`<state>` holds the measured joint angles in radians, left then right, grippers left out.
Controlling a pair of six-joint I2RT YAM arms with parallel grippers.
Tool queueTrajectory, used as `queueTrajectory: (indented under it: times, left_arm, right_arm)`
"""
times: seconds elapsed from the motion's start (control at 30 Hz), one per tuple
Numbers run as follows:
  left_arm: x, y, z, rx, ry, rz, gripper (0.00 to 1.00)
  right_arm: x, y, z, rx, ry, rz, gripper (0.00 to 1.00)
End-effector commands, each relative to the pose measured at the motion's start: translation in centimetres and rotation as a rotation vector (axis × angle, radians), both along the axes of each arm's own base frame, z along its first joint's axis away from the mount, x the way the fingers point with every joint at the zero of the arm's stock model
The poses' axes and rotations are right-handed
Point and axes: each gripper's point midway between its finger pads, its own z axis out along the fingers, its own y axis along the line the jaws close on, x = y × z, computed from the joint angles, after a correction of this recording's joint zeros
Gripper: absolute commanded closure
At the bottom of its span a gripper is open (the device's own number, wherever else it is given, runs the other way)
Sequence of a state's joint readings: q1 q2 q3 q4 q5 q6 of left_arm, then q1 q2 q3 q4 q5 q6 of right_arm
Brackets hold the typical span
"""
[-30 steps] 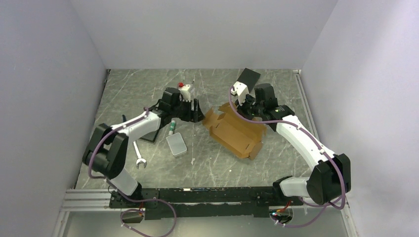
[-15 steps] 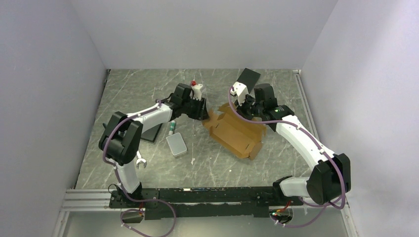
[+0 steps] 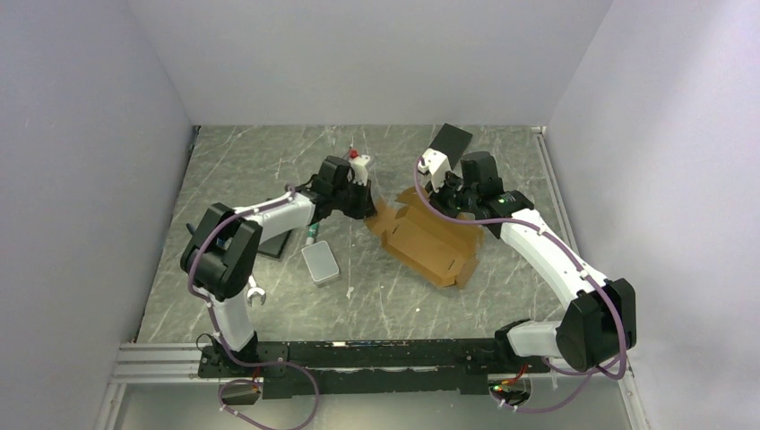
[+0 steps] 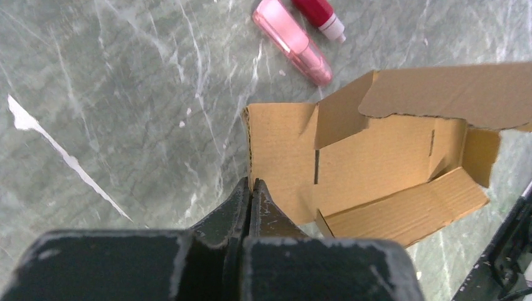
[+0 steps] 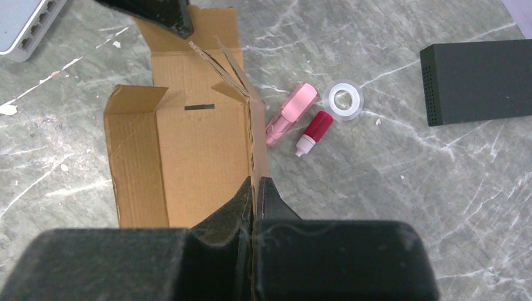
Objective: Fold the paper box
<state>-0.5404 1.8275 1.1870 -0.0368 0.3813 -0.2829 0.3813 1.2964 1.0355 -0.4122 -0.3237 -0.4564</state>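
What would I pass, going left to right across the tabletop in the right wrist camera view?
grey tin at the top-left corner → paper box → pink tube → red dropper bottle → clear tape roll → black slab

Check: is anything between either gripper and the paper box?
Nothing visible. The left gripper and right gripper are each closed on an edge of the paper box; the pink tube and red bottle lie beside it.
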Motion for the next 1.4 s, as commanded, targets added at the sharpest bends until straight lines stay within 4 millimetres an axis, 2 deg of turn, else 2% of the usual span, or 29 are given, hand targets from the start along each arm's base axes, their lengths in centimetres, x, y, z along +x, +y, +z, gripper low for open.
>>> queueTrajectory:
  times: [0.0,0.07,0.27,0.4,0.5,0.57,0.77,0.87,1.0,1.37]
  left_arm:
    - [-0.7,-1.4,2.7,-0.038,-0.173,0.011,1.0]
    - [-1.1,-1.5,3.2,-0.035,-0.243,0.035,1.0]
    - [-0.4,-1.1,6.3,-0.08,-0.465,0.137,1.0]
    - [0.2,-1.4,7.9,-0.108,-0.581,0.174,1.0]
    - [1.2,-1.5,8.1,-0.09,-0.632,0.198,1.0]
    - [1.9,-1.6,8.0,-0.074,-0.662,0.213,1.0]
    - [2.7,-1.5,6.3,-0.054,-0.735,0.242,1.0]
    - [2.2,-1.3,4.8,-0.044,-0.755,0.232,1.0]
    - [1.2,-0.8,3.5,-0.033,-0.788,0.22,1.0]
    - [-1.4,-0.2,2.7,0.012,-0.878,0.163,1.0]
  right_arm:
    - [0.3,0.8,3.2,0.041,-0.083,0.036,1.0]
    - [0.2,1.0,4.1,0.047,-0.102,0.052,1.0]
    - [0.1,1.6,6.0,0.046,-0.166,0.132,1.0]
    - [0.7,1.8,8.0,0.03,-0.241,0.167,1.0]
    - [1.2,2.0,9.7,0.017,-0.307,0.203,1.0]
    - [1.2,2.3,9.9,0.008,-0.33,0.24,1.0]
    - [0.8,3.1,7.5,0.013,-0.311,0.306,1.0]
    - [-0.2,3.4,6.1,0.036,-0.268,0.335,1.0]
    - [-1.1,3.7,5.2,0.064,-0.203,0.34,1.0]
    - [-3.8,4.9,3.8,0.145,0.001,0.387,1.0]
